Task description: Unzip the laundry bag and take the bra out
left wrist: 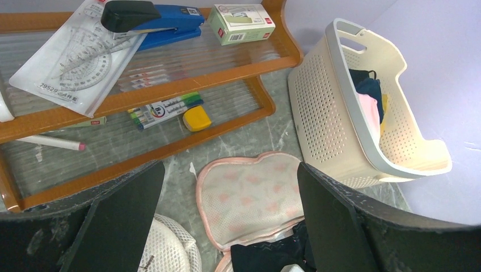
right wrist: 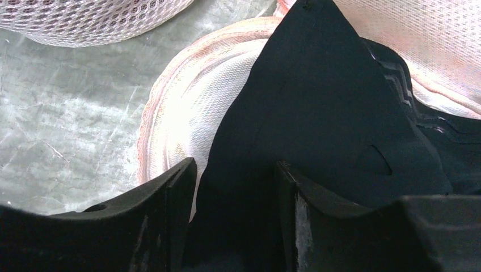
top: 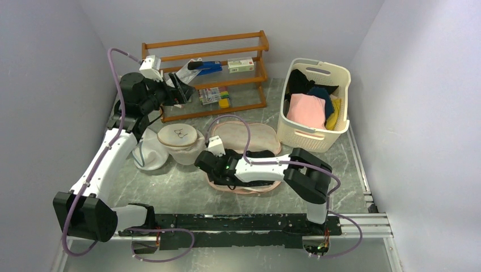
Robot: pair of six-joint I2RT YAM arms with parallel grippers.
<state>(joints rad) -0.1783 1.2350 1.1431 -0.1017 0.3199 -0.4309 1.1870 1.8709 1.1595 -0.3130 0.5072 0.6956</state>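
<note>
The peach-pink laundry bag (top: 249, 136) lies open on the table, its lid folded back toward the shelf; it also shows in the left wrist view (left wrist: 249, 192) and the right wrist view (right wrist: 181, 107). The black bra (right wrist: 317, 102) lies partly in the bag's lower half (top: 241, 188) and shows in the left wrist view (left wrist: 272, 255). My right gripper (right wrist: 235, 170) is low over the bag's left end (top: 203, 162), with its fingers closing on the bra. My left gripper (top: 180, 89) is raised in front of the shelf, open and empty (left wrist: 230, 167).
Two round white mesh bags (top: 178, 139) (top: 148, 150) lie left of the laundry bag. An orange shelf (top: 210, 62) with a stapler, pens and a box stands at the back. A cream laundry basket (top: 309, 133) with clothes stands at the right.
</note>
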